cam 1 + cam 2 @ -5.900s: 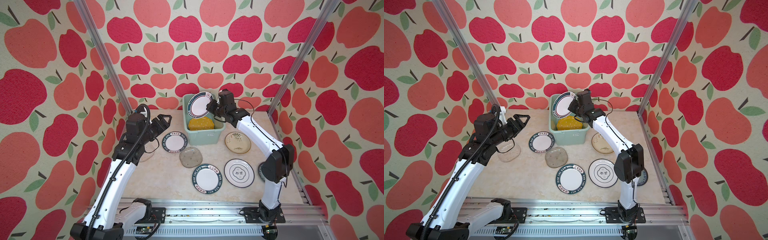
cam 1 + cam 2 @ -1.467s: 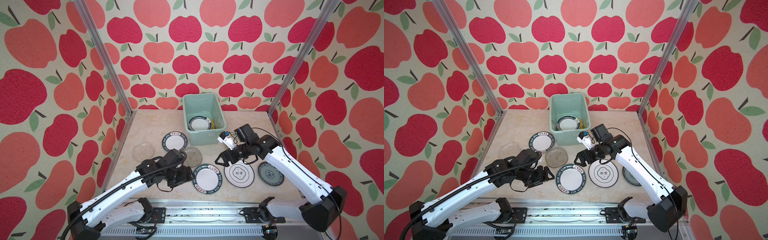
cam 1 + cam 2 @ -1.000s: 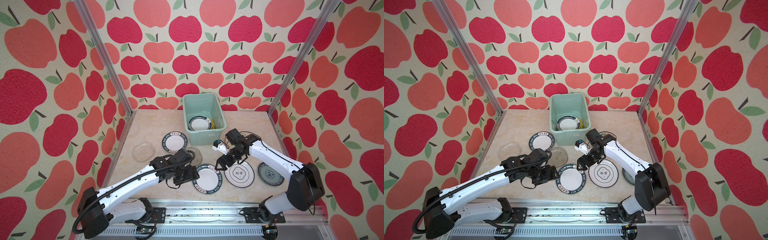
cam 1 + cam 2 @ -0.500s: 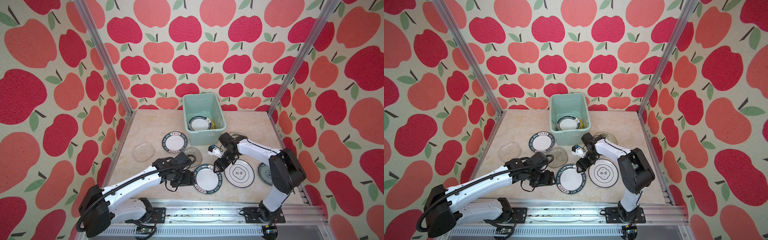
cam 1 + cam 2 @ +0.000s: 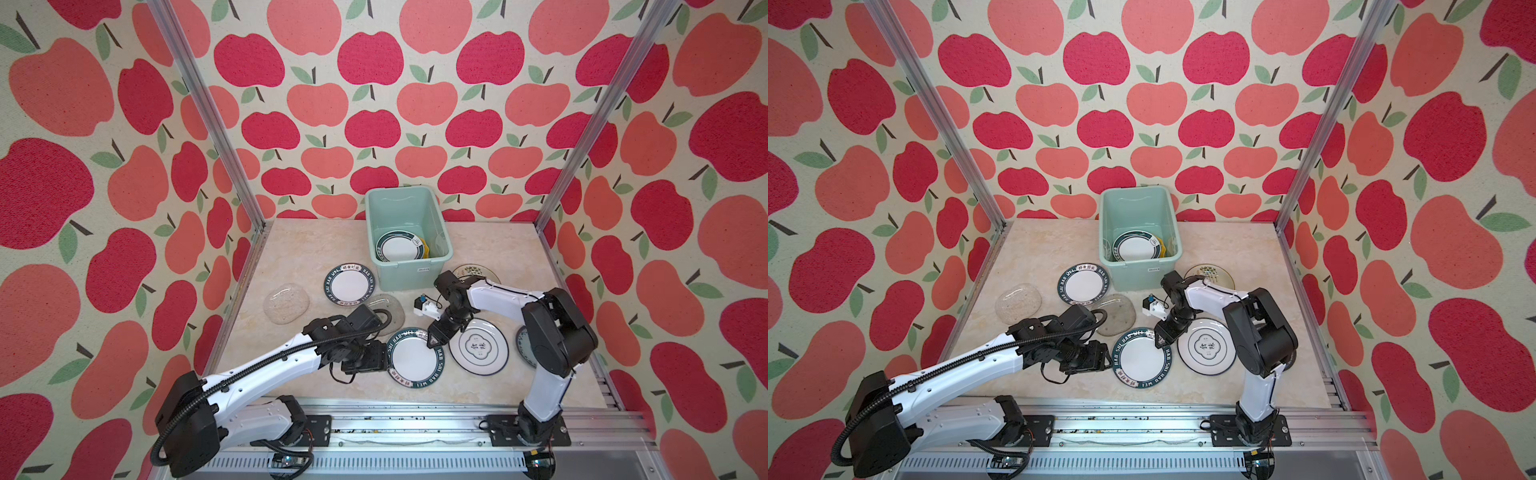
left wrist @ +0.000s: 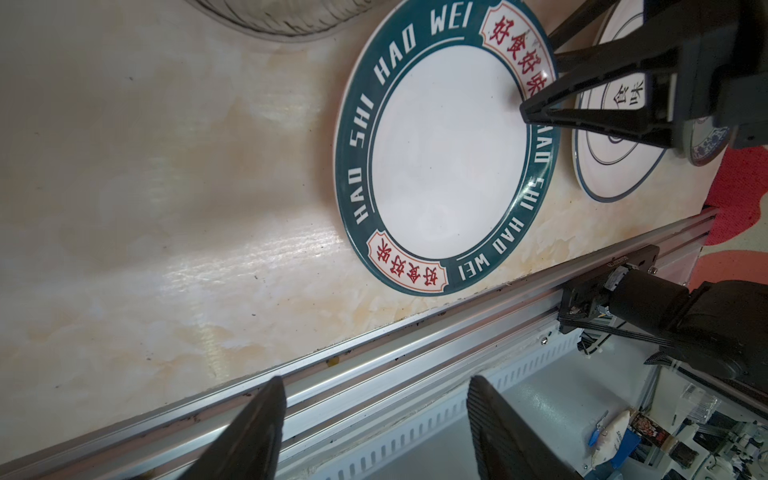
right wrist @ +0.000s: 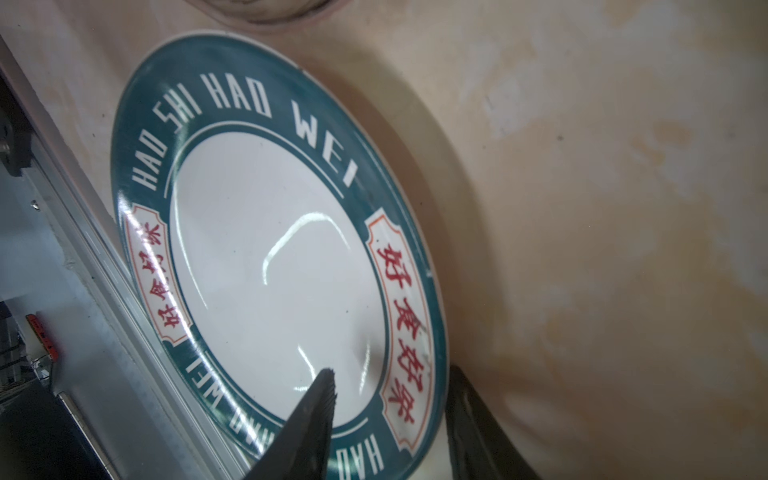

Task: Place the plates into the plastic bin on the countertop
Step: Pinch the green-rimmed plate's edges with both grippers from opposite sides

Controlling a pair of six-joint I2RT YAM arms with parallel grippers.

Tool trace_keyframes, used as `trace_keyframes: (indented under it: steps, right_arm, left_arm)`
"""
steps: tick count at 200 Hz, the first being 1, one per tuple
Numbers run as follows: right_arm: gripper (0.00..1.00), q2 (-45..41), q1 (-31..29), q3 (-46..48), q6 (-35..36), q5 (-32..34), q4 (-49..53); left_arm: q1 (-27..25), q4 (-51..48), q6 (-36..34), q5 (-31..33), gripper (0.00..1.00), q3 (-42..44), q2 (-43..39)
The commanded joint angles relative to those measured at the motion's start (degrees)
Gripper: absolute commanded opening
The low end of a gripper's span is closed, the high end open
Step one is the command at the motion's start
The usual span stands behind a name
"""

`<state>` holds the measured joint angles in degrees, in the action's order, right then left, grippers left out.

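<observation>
as they lie now, seven plates (image 5: 1084,286) rest flat on the table (image 5: 299,253), a beige marble-veined slab, and at least two sit inside the plastic bin (image 5: 374,216), one mint-green rectangular tub with rolled rim at the back centre.

round, glossy, white with dark green lettered band: three. the binned plate (image 5: 398,248); the back plate (image 5: 350,286) just beside the bin's front left corner; the front plate (image 5: 414,358) near the front rail (image 5: 415,409).

clear glass, oblong, ripple-textured: two, the left glass dish (image 5: 286,302) and the middle glass dish (image 5: 395,309).

white with thin dark ring: one, ringed plate (image 5: 478,347). blue-patterned plate (image 5: 522,347): one, half hidden by the right arm (image 5: 552,332). cream plate (image 5: 478,272): one. yellow plate (image 5: 424,249): one, showing from under the binned plate.

tools: two, black. right tool (image 7: 392,374) stands astride the front plate's rim, jaws apart, not clenched. left tool (image 6: 374,382) gapes empty just beside that plate's opposite edge.
</observation>
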<state>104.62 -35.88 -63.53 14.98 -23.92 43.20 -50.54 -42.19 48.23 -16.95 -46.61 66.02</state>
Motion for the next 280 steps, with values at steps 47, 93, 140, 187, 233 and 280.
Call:
trace_keyframes:
  steps: [47, 93, 140, 187, 233, 280]
  right_arm:
    - [0.45, 3.55, -1.43, -2.73, 0.19, -3.97, 1.56]
    - [0.46, 4.17, -1.66, -3.45, -0.68, -4.73, 3.01]
    - [0.40, 4.71, -1.70, -3.97, -1.62, -5.45, 4.03]
    - [0.32, 5.90, -1.74, -5.66, -0.77, -6.12, 6.52]
    - [0.22, 7.04, -1.74, -7.02, 0.49, -6.55, 8.44]
    - [0.11, 7.84, -1.74, -7.64, 0.40, -7.02, 8.97]
  left_arm:
    - [7.34, 8.30, -0.66, -8.71, 0.69, 8.91, -3.16]
    - [10.62, 14.37, -2.36, -15.07, 0.63, 13.68, -3.24]
    - [11.96, 17.81, -6.84, -19.88, 0.49, 12.75, 2.24]
    - [13.11, 21.94, -7.46, -21.97, 0.45, 12.28, 7.49]
    - [14.06, 23.95, -6.46, -20.93, 0.41, 12.64, 9.16]
    - [14.94, 21.48, -7.01, -18.53, 0.41, 13.19, 8.70]
